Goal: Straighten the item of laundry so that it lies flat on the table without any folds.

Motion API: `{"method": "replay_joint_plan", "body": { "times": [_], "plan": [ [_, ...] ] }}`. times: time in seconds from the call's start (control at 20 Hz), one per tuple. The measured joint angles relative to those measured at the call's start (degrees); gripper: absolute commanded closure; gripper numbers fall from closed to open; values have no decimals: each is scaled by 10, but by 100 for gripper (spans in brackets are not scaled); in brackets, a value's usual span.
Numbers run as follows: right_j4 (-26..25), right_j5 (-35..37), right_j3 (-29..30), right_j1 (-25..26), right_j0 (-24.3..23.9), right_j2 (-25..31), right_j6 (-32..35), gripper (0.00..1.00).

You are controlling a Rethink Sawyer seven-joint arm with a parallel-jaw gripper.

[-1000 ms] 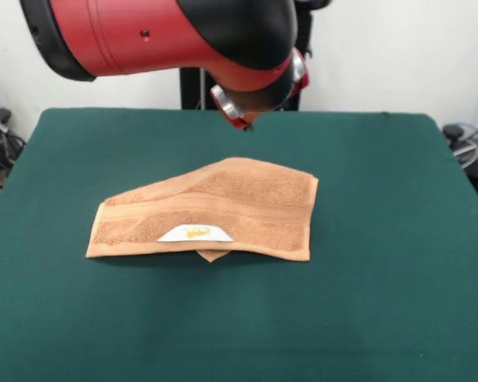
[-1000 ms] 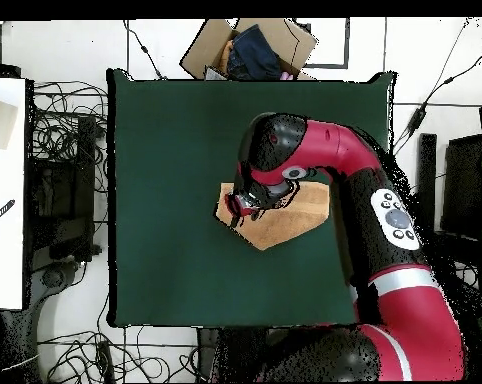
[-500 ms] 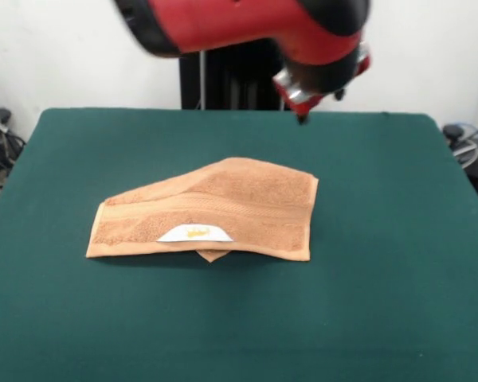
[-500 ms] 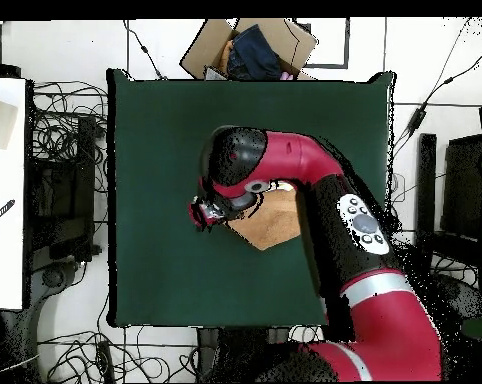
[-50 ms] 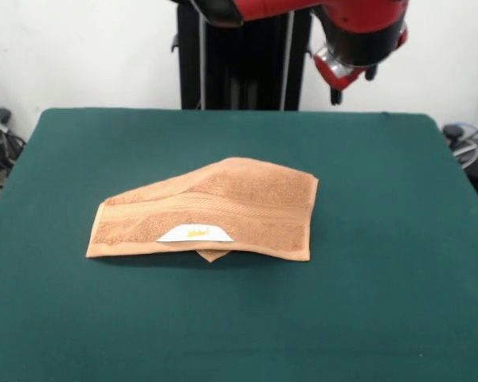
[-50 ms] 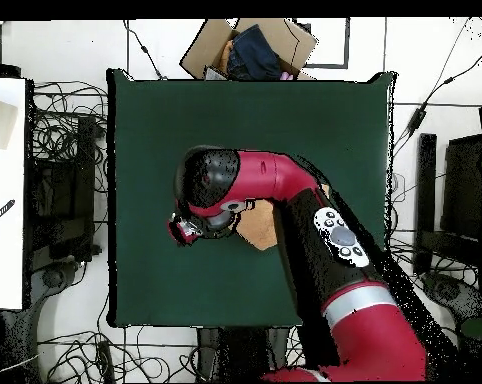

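At the middle of your dark green felt table point(image 5: 398, 239) the orange-tan terry towel point(image 5: 223, 208) lies folded over, label up, so your flattening remains undone, while the gripper point(image 5: 334, 94) hangs clear above, its fingers wide open.

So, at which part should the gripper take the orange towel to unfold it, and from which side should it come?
Probably the small pointed corner peeking out under the towel at its near edge, just below the white label. It looks like the tip of the layer folded underneath. The gripper could descend from above and pull it toward the bare table in front.
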Motion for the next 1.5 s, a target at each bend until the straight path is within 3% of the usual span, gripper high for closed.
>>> {"method": "replay_joint_plan", "body": {
  "times": [1.5],
  "plan": [
    [17, -35, 62, -35, 6, -4, 0, 0]
  ]
}}
